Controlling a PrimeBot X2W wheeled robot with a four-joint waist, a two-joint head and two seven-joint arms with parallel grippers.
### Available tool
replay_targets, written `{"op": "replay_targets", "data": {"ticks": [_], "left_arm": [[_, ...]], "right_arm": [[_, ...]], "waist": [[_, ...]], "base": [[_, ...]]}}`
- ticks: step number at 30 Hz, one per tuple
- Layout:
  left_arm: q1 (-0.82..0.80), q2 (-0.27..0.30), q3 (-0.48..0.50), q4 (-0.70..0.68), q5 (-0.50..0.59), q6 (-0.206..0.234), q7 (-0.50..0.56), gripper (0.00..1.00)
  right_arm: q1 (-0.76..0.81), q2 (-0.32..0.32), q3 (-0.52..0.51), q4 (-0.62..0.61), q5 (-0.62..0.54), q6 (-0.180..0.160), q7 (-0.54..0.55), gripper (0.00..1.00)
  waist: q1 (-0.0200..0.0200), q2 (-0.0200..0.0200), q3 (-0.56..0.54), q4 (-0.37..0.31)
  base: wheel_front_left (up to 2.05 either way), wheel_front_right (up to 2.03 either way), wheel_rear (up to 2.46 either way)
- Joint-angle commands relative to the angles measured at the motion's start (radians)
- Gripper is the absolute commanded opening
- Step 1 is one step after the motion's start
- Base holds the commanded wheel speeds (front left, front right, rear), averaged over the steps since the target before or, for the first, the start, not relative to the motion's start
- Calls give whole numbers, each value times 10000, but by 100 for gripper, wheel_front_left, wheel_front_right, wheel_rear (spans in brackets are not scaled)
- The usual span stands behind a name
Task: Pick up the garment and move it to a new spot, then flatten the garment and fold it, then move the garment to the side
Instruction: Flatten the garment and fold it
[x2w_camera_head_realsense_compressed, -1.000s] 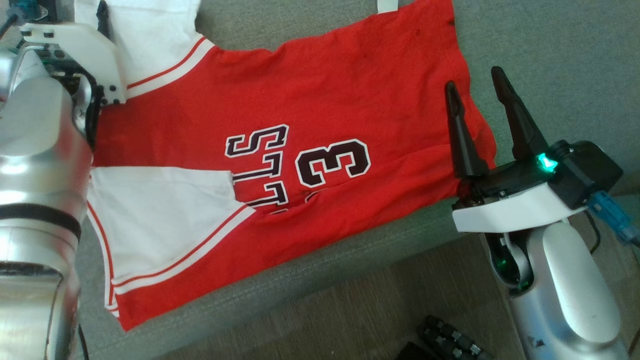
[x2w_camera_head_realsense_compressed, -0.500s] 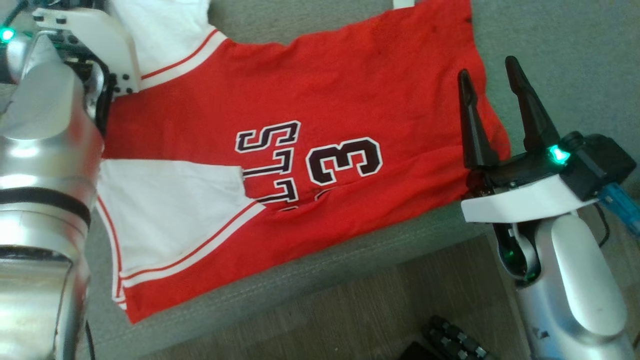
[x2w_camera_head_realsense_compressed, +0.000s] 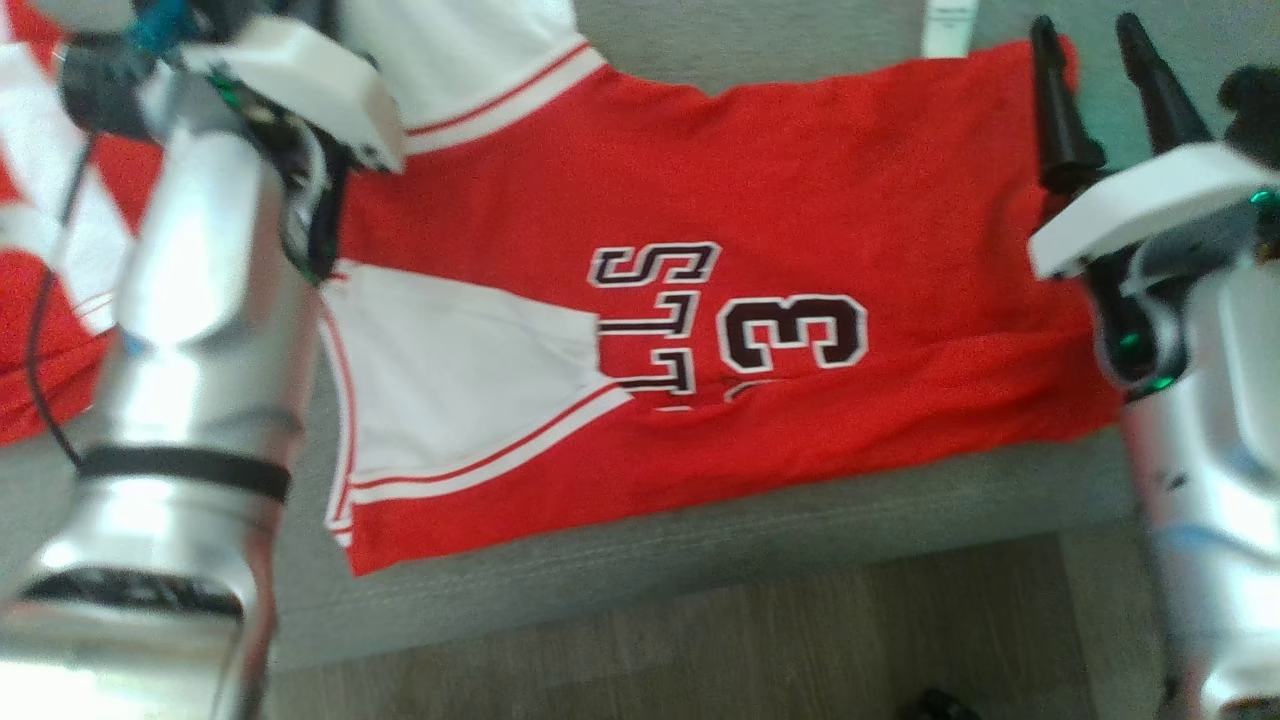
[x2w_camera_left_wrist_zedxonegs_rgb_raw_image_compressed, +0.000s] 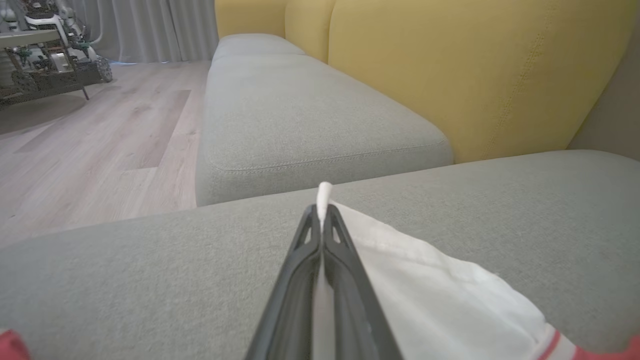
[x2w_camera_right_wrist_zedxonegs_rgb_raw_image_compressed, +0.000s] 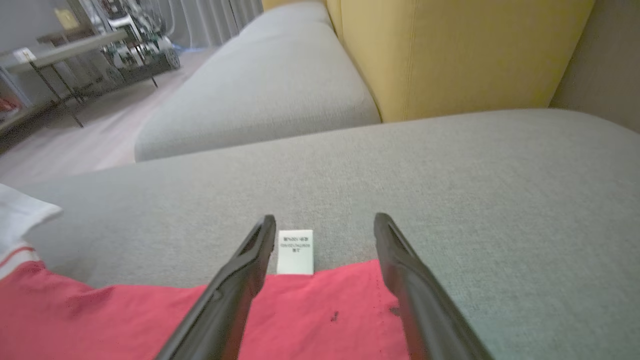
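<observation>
Your garment lies spread on the sofa cushion, and the fold looks to be starting: left gripper clamped on its white sleeve edge, right gripper with jaws apart over the hem corner. Next, likely, close the right there, then lift both evenly.

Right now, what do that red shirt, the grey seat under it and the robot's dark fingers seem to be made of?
Jersey: soft matte fabric, probably a cotton or polyester knit; it creases, and a care label is sewn in. Seat cushion: grey woven upholstery, matte, with a stitched seam. Fingers: probably hard plastic; dark, smooth, faint sheen.
</observation>
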Motion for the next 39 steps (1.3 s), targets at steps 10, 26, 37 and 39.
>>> {"op": "replay_targets", "data": {"ticks": [10, 26, 37, 39], "left_arm": [[1199, -143, -105, -2260, -28, -196, -119, 0], [1437, -251, -92, -2831, 96, -124, -120, 0], [1838, -293, 25, -2789, 22, -110, -120, 0], [1952, -301, 45, -2785, -11, -131, -120, 0]], "right_arm": [[-2005, -1485, -112, 3179, -278, -4, 1402, 100], [-3152, -2036, 1330, 5890, -29, -4, 1477, 31], [-2850, -2384, 2471, 5780, 666, -4, 595, 0], [-2709, -2447, 2718, 5584, 778, -4, 70, 0]], "waist": [[-1, 0, 62, 1007], [-1, 0, 267, 1163], [-1, 0, -254, 1259], [-1, 0, -413, 1266]], "base": [[0, 0, 0], [0, 0, 0], [0, 0, 0], [0, 0, 0]]}}
